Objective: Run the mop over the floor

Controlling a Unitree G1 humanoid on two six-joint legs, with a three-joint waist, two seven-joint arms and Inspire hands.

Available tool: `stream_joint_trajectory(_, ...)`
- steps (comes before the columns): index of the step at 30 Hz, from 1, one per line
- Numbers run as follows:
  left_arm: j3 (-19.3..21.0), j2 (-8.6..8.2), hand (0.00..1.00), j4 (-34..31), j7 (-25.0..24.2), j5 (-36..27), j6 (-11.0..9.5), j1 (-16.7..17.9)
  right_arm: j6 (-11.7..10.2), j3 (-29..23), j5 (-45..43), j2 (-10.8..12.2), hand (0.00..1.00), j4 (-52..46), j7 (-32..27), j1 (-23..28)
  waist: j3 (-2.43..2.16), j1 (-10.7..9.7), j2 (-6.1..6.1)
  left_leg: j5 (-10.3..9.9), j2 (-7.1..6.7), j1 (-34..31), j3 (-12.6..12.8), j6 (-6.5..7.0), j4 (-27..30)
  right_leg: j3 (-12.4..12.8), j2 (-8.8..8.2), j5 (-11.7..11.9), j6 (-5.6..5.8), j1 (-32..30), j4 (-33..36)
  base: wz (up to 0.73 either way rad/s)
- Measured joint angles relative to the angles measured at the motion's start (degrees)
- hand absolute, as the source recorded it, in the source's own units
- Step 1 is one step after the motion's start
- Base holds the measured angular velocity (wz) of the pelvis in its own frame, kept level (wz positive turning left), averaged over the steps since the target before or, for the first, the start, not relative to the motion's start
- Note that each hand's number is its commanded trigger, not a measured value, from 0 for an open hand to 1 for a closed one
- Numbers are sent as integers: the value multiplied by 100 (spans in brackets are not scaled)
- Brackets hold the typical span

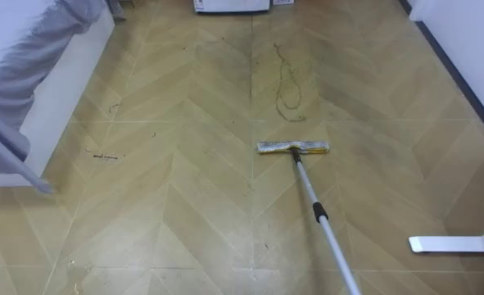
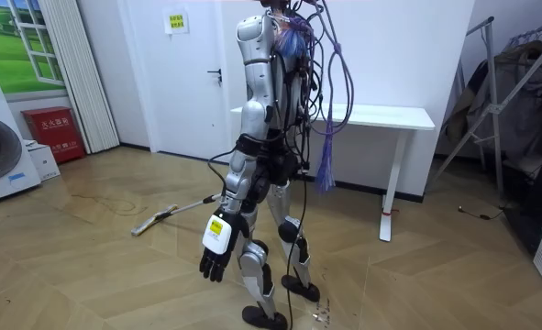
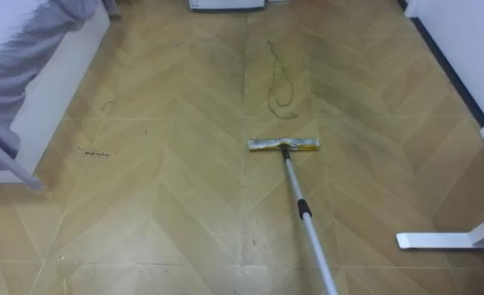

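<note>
Mop head [image 1: 293, 147] lies flat on the wooden floor [image 1: 184, 213], just near of a scribbled stain [image 1: 289, 90]. Its handle [image 1: 323, 221] runs near-right. Left hand [image 2: 214, 264] hangs with relaxed fingers, empty; the right hand's grip I cannot tell. Best to push straight far, head flat, probably across the stain.

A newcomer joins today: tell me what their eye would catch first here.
A flat yellowish mop with a long silver pole rests in the middle of the tan herringbone wood floor. Just beyond it lies a thin dark looping squiggle. In the room view the robot stands near a white table, its left hand hanging open.
</note>
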Motion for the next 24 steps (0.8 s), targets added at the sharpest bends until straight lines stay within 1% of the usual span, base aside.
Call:
stream_joint_trajectory(5, 0, 0, 0, 0, -7, -1, -1, 2, -3, 0, -2, 0, 100, -3, 6, -8, -5, 1, -30, 0, 0, -8, 0, 0, 0, -5, -2, -1, 1, -5, -7, 0)
stream_joint_trajectory(13, 12, 6, 0, 10, -25, -3, 0, -116, 1, -3, -2, -27, 100, 1, 84, -15, 0, -1, -30, 0, 1, -8, 1, 0, 4, 11, 0, -1, 0, -6, 0, 0)
stream_joint_trajectory(18, 12, 6, 0, 76, -26, 4, 2, -124, 7, -1, -2, -27, 100, -1, 89, -14, 0, 1, -30, -4, 0, -39, 4, 4, 18, 4, -3, -1, 1, -30, -1, 0)
stream_joint_trajectory(20, 12, 6, 0, 86, -26, 1, 5, -105, 12, -1, -2, -27, 100, -2, 86, -10, -16, 2, -28, -4, 0, -106, 0, 4, 23, -5, -2, -1, 0, -96, 9, 2)
stream_joint_trajectory(24, 11, 6, 0, 118, -26, -1, 66, -64, 104, -2, 4, -24, 100, 18, 74, 5, -16, -19, -20, -9, -10, -132, -14, 12, 23, -71, -16, -1, 7, -118, 78, 2)
